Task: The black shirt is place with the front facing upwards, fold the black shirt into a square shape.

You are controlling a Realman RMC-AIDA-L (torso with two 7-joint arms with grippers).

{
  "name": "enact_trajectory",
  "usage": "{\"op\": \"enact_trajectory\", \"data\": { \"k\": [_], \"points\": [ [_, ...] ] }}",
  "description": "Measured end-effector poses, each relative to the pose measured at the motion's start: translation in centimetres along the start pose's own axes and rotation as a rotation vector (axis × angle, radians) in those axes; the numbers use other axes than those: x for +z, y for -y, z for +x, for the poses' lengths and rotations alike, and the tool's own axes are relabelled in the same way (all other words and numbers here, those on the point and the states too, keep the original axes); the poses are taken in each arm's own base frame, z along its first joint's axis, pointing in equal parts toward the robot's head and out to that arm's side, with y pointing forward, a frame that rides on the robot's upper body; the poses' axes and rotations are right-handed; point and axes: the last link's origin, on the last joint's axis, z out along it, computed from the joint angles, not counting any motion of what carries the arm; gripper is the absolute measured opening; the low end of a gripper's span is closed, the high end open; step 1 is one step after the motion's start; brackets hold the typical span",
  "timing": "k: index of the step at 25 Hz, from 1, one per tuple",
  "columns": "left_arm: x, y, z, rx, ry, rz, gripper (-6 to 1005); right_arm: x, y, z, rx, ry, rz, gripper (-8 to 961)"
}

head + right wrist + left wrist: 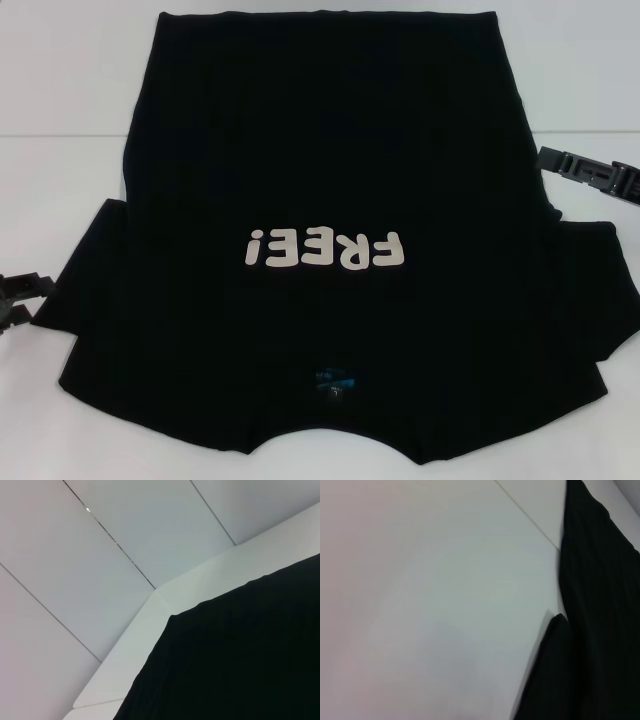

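The black shirt (330, 150) lies spread flat on the white table (60, 100), front up, with both short sleeves out to the sides. Its cream letters "FREE!" (325, 248) read upside down from my head view, and the collar with the small blue neck label (333, 381) is at the near edge. My left gripper (30, 297) sits low beside the tip of the left sleeve. My right gripper (548, 162) hovers at the shirt's right side edge, above the right sleeve. The left wrist view catches the shirt (600, 605) edge, and the right wrist view a shirt (240, 655) corner.
Bare white tabletop (430, 605) flanks the shirt on both sides. In the right wrist view the table's far edge (150, 597) meets white wall panels (75, 555).
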Motion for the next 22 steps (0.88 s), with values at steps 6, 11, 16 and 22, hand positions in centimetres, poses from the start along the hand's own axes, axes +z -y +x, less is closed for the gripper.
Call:
{"op": "enact_trajectory", "data": {
  "k": [6,11,16,22],
  "points": [
    [-0.08,0.11,-0.01,-0.002,-0.002,0.002,582,-0.02,0.03,0.09,0.001,-0.001,0.0,748],
    [-0.01,0.11,-0.09,-0.004,0.001,0.001,582,0.03,0.0,0.05,-0.001,-0.001,-0.001,747],
    [-0.01,0.19,-0.13,-0.007,0.0,0.003,581,-0.01,0.03,0.1,0.0,-0.001,0.0,746],
    [0.08,0.18,-0.12,-0.007,0.0,0.006,581,-0.03,0.04,0.12,0.0,-0.001,0.001,745]
  ]
}}
